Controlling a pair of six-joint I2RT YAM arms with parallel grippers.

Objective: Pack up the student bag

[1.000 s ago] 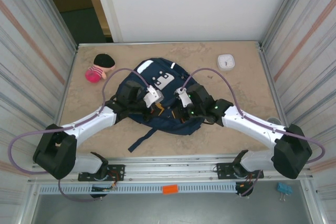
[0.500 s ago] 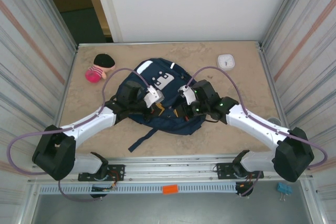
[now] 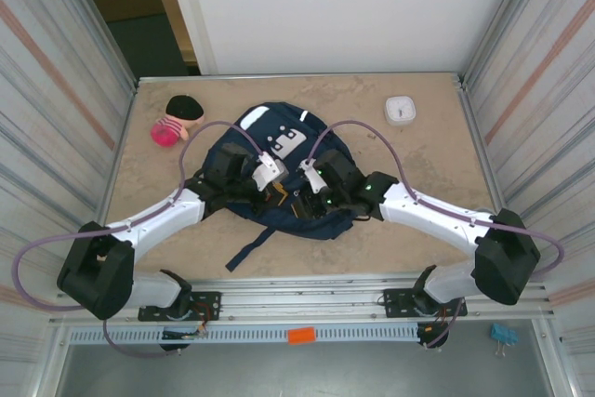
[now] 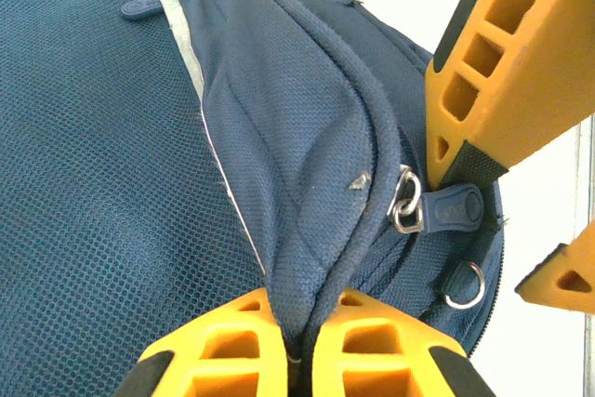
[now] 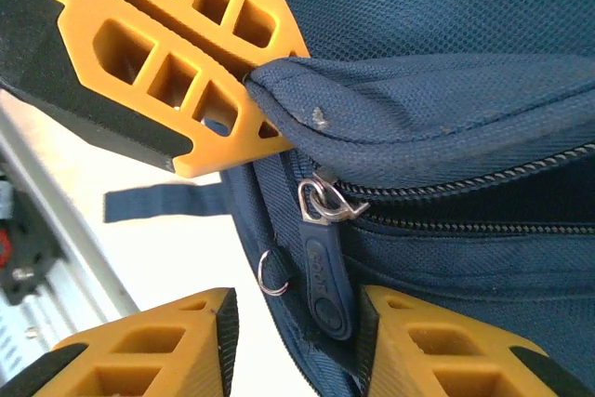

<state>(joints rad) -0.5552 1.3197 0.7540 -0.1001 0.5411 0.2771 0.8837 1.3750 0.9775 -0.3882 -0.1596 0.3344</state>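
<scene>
The student bag (image 3: pixel 279 141), navy with white stripes and a white patch, lies flat at the table's centre. My left gripper (image 4: pixel 299 341) is shut on a raised fold of its fabric beside the zip; from above it (image 3: pixel 279 194) sits over the bag's near half. My right gripper (image 5: pixel 297 341) stands open close by, its jaws either side of the dark rubber zipper pull (image 5: pixel 325 281), which rests against the right-hand finger. The pull (image 4: pixel 451 208) hangs from a metal ring (image 5: pixel 325 202). In the top view the right gripper (image 3: pixel 314 200) hovers beside the left one.
A pink doll with a black hat (image 3: pixel 177 118) lies at the far left. A small white square object (image 3: pixel 401 110) sits at the far right. Corrugated walls close both sides. A loose strap (image 3: pixel 246 250) trails toward the near edge.
My right gripper has shifted left toward the left gripper and its jaws have parted. The left arm holds the same fold and has not moved.
</scene>
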